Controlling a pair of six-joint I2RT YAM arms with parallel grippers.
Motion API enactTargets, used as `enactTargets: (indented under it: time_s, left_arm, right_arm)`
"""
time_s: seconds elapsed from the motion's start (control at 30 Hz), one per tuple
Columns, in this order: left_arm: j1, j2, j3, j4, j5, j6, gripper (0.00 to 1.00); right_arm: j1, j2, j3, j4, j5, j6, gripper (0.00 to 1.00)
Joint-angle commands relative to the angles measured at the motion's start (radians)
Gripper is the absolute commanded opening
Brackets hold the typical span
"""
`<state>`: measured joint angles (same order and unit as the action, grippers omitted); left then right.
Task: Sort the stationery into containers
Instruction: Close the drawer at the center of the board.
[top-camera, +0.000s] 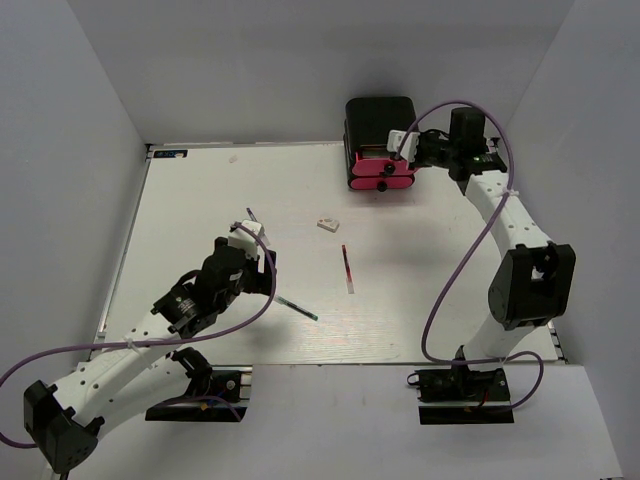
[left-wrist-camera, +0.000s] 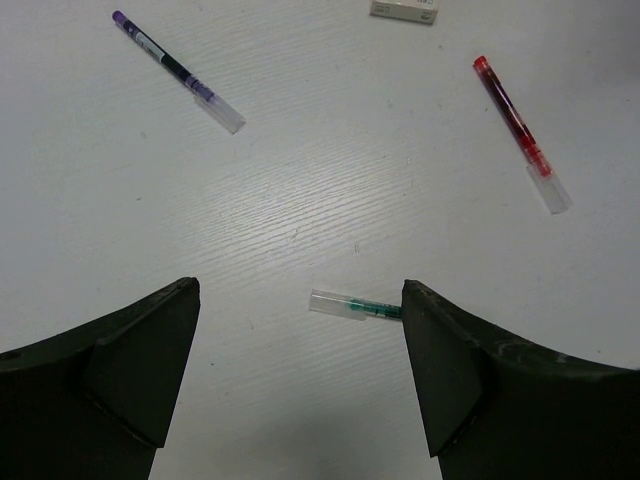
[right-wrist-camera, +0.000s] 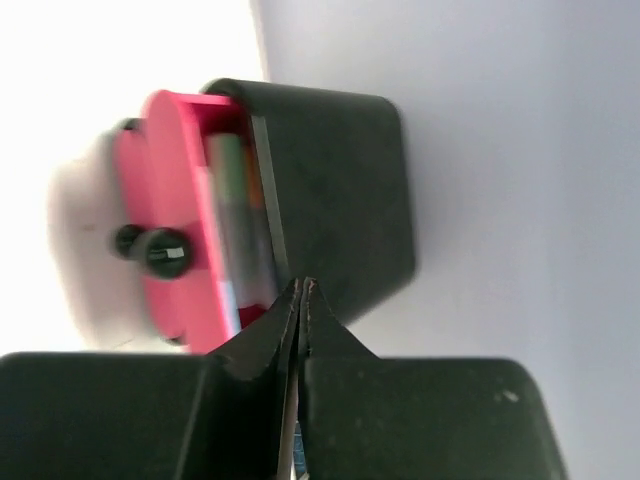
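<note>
My left gripper (top-camera: 266, 270) (left-wrist-camera: 300, 335) is open and empty above the table. The dark teal pen (left-wrist-camera: 355, 306) (top-camera: 298, 308) lies flat with its clear end between the fingers, its other end hidden behind the right finger (left-wrist-camera: 450, 360). The thin red pen (top-camera: 346, 268) (left-wrist-camera: 518, 128) and the tiny white block (top-camera: 328, 224) (left-wrist-camera: 404, 8) lie further out. The black case (top-camera: 380, 118) (right-wrist-camera: 340, 180) stands at the back. Its top pink drawer (right-wrist-camera: 165, 200) is pulled out, with pale green and orange-capped items (right-wrist-camera: 235, 190) inside. My right gripper (top-camera: 398, 150) (right-wrist-camera: 303, 287) is shut just above that drawer.
A purple pen (left-wrist-camera: 176, 70) (top-camera: 250, 214) lies on the table just beyond my left gripper. Grey walls close in the table's left, back and right sides. The case stands against the back wall.
</note>
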<state>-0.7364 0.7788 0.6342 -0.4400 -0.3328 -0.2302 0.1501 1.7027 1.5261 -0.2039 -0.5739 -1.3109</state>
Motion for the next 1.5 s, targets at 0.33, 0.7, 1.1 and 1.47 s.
enactTargets:
  time_s: [0.33,0.7,1.1,1.47]
  left_arm:
    - [0.002,-0.027,-0.001,0.017,0.018,0.0,0.92]
    - [0.002,-0.027,-0.001,0.017,0.018,0.0,0.92]
    - [0.002,-0.036,-0.001,0.026,0.018,0.0,0.92]
    - [0.002,-0.036,-0.001,0.026,0.028,0.0,0.92]
  right_arm:
    - [-0.003,0.124,0.017,-0.365,-0.02,-0.059,0.0]
    - [-0.009,0.172,-0.04,-0.073,0.094,0.071,0.0]
    - [-0.004,0.195,-0.017,0.107,0.146,0.217,0.0]
    - [-0.001,0.21,-0.015,0.17,0.143,0.289,0.0]
